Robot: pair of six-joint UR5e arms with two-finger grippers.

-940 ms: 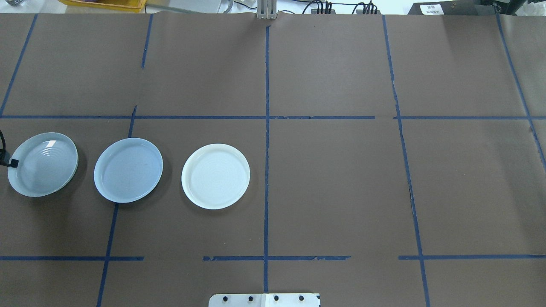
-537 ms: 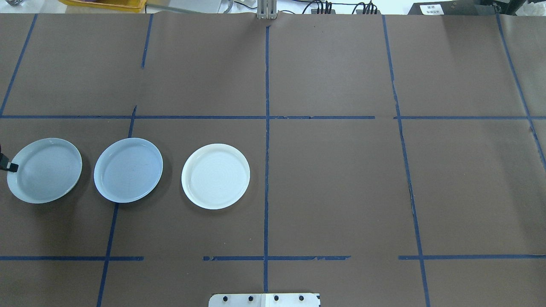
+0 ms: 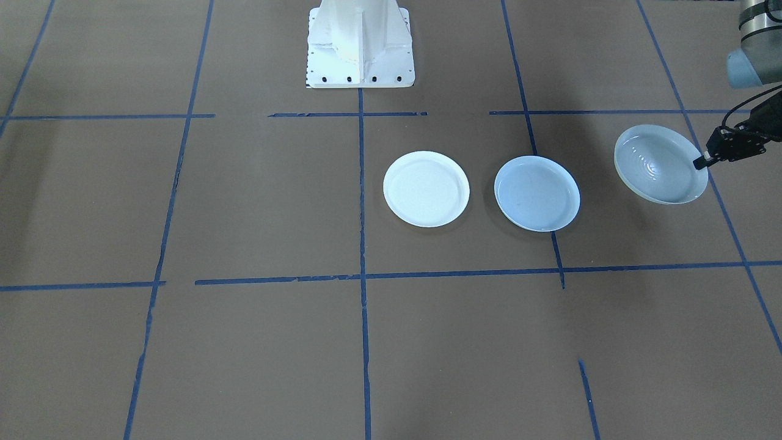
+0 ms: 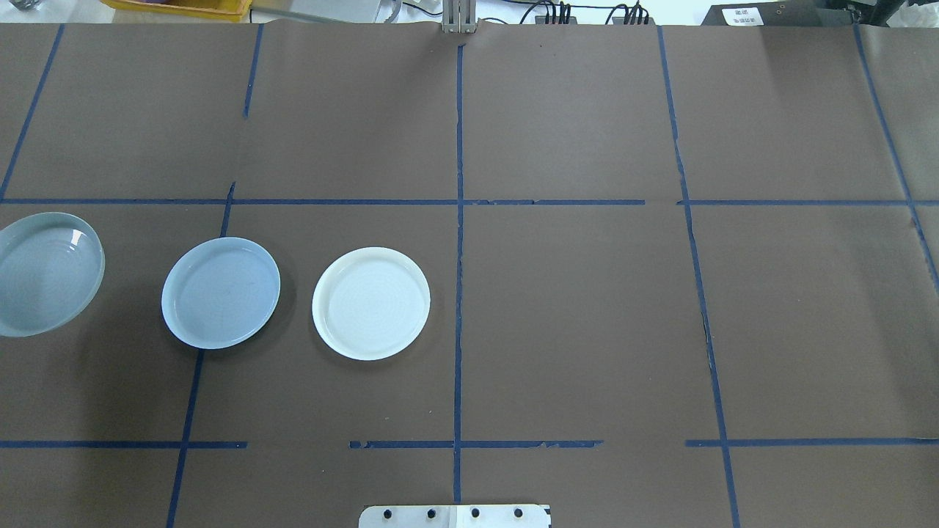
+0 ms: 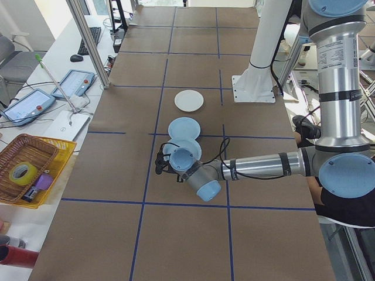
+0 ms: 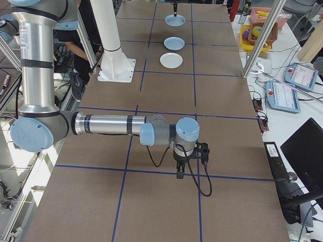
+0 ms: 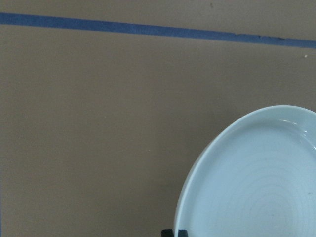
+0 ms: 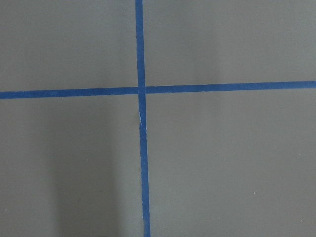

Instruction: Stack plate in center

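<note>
The near right arm [image 6: 111, 124] reaches over the taped table [image 6: 227, 116]; three plates [image 6: 171, 60] lie far off.

A pale blue-grey plate with concentric rings [image 3: 660, 164] is held tilted above the table by its rim. The smooth, ringless blue-grey plate [image 3: 537, 193] is seen flat on the brown table — between the ringed plate and a white plate [image 3: 426, 189], apart from both.

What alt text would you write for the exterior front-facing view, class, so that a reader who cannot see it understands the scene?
The left gripper grips the rim of a tilted, ringed bluish plate raised above a brown table marked with blue tape lines. Beside it lie a smooth pale blue-grey plate and a white plate, apart from each other.
</note>
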